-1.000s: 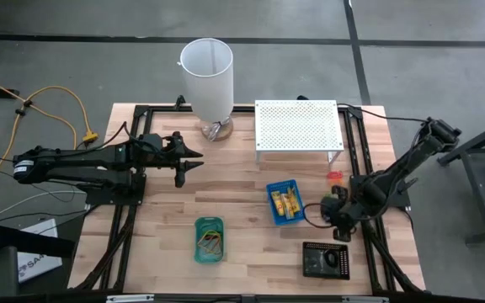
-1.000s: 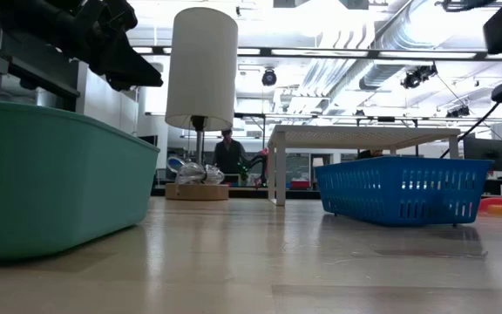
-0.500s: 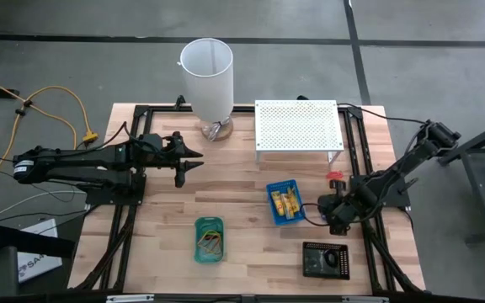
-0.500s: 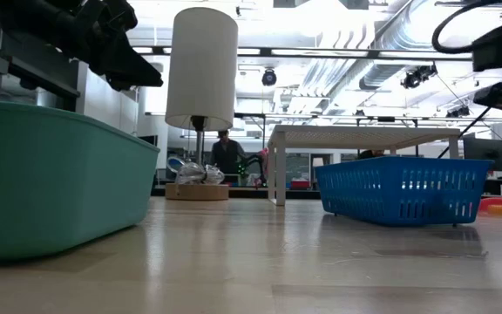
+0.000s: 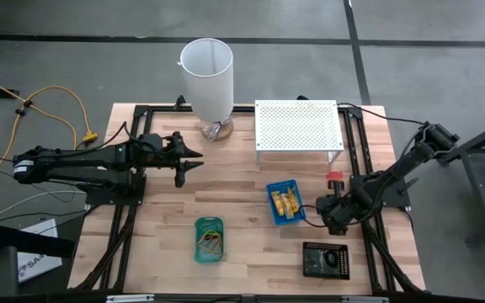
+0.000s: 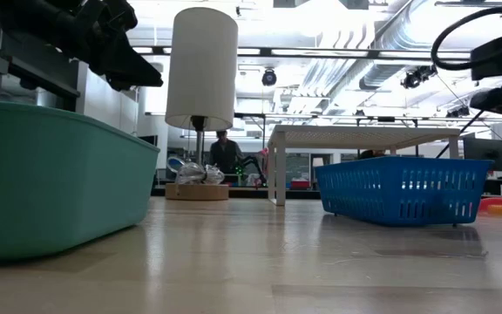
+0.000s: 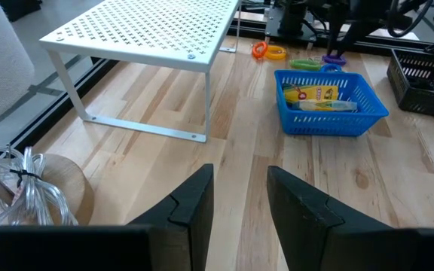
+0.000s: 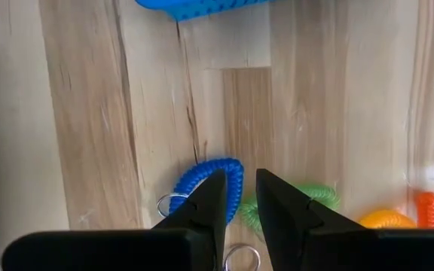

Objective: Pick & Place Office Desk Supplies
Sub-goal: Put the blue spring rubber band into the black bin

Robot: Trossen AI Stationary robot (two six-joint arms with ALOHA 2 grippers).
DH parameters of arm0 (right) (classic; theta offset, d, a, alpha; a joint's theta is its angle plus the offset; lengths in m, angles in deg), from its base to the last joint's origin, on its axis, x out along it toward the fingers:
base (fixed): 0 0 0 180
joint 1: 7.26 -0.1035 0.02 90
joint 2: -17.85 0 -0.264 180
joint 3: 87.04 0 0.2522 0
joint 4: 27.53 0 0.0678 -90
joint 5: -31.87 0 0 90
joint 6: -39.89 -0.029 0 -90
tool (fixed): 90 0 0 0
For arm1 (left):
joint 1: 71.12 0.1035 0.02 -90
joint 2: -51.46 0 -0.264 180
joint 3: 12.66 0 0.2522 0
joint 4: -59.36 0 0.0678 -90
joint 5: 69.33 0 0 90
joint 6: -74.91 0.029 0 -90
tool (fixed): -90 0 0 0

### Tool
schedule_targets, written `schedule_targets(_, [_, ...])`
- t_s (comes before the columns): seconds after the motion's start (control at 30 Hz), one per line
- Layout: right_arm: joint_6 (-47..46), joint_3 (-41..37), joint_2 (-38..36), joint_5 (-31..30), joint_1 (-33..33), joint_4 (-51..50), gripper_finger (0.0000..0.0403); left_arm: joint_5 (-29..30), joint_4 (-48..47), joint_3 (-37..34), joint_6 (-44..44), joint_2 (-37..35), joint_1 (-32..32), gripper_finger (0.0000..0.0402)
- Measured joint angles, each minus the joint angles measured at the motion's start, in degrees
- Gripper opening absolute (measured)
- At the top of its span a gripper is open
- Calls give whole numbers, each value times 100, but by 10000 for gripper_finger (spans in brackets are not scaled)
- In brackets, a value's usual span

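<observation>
Several coiled loops lie on the wood between the blue tray (image 5: 285, 203) and the table's right edge: blue (image 8: 211, 179), green (image 8: 311, 197), yellow-orange (image 8: 386, 219) and red-orange (image 8: 428, 207). My right gripper (image 8: 241, 202) points steeply down just above the blue and green loops. It is narrowly open, with nothing between its fingers. In the high view it (image 5: 330, 215) stands right of the blue tray, which holds yellow packets (image 7: 313, 93). My left gripper (image 5: 200, 160) waits open above the table's left half. The green tray (image 5: 210, 238) holds rubber bands.
A black tray (image 5: 325, 259) stands near the front right, close beside my right gripper. A white perforated shelf (image 5: 297, 126) and a tall white cylinder (image 5: 207, 76) stand at the back. Bare wood lies between the green and blue trays.
My right gripper has sunk a little and shifted toward the table's back, tipping more steeply downward and rolling at the wrist over the coiled loops. Its arm has come further into the low view at the upper right.
</observation>
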Motion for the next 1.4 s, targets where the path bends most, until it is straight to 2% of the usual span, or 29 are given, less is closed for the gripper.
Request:
schedule_targets(0.3, [14, 0, 0, 507, 423, -2, 64, 0, 0, 0, -2, 1, 1, 119])
schedule_targets(0.5, [274, 0, 0, 633, 574, 38, 68, 0, 0, 0, 0, 0, 0, 119])
schedule_targets(0.77, [450, 0, 0, 550, 608, 101, 132, 1, 0, 0, 0, 1, 1, 119])
schedule_targets(0.9, [450, -21, 2, 498, 647, 24, 151, 0, 0, 0, 0, 2, -1, 119])
schedule_targets(1.13, [522, -500, 2, 675, 863, 408, 150, 0, 0, 0, 0, 0, -1, 119])
schedule_targets(1.4, [763, -645, 2, 917, 863, 605, 148, 0, 2, 0, -1, 1, 0, 119])
